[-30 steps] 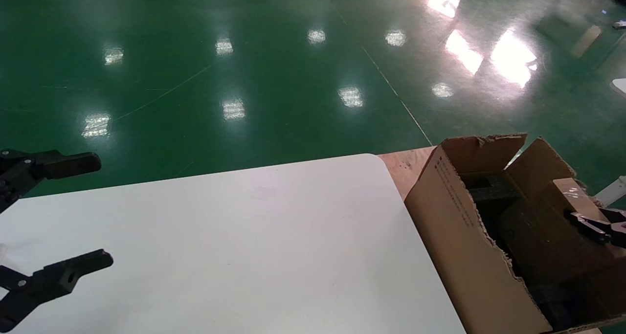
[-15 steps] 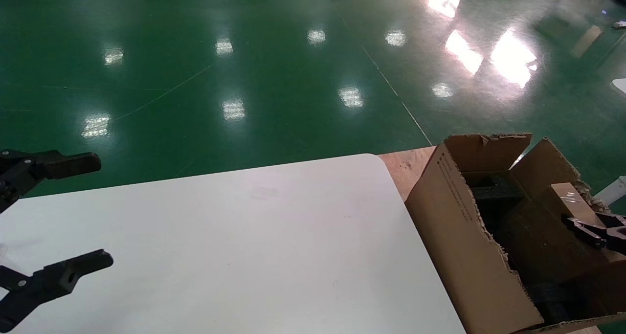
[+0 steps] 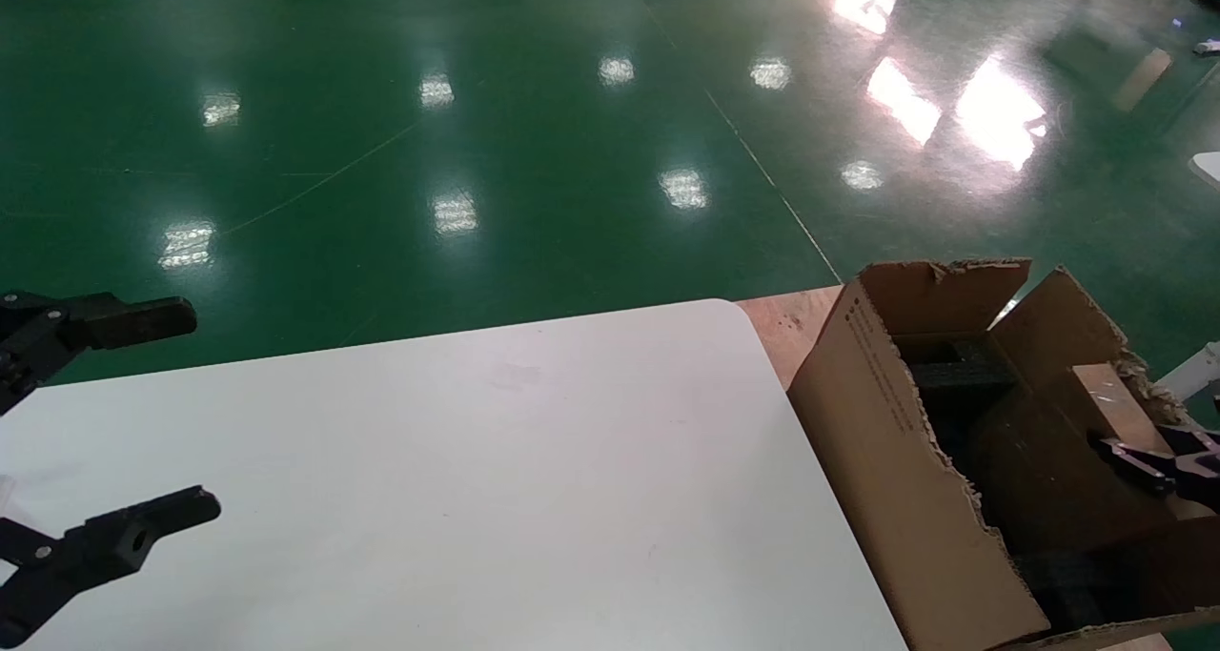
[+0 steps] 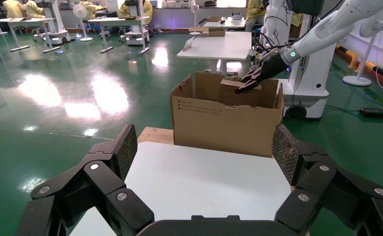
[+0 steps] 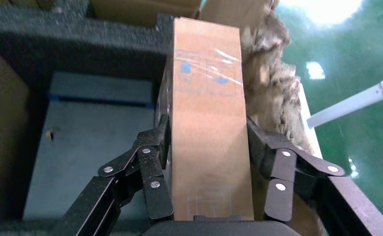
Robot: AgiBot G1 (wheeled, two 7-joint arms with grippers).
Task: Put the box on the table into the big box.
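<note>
Brown taped box point(image 5: 207, 118) clamped between both fingers of right gripper point(image 5: 207, 147), held inside big box point(image 3: 905, 460) near its ragged right wall, above dark foam and grey-blue panel. Big box stands just off right end of white table point(image 3: 477, 479). Left gripper point(image 3: 124, 422) hovers over table's left end, jaws spread wide, holding nothing.

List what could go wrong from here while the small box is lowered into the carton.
1. The box, clamped by the right gripper, sits tight against the big box's ragged torn wall; it could snag there.
2. It is tilted over the dark foam and a grey item; released now, it may land crooked.
3. The right fingers could catch the torn wall when pulling out. The left gripper is open over the table.
</note>
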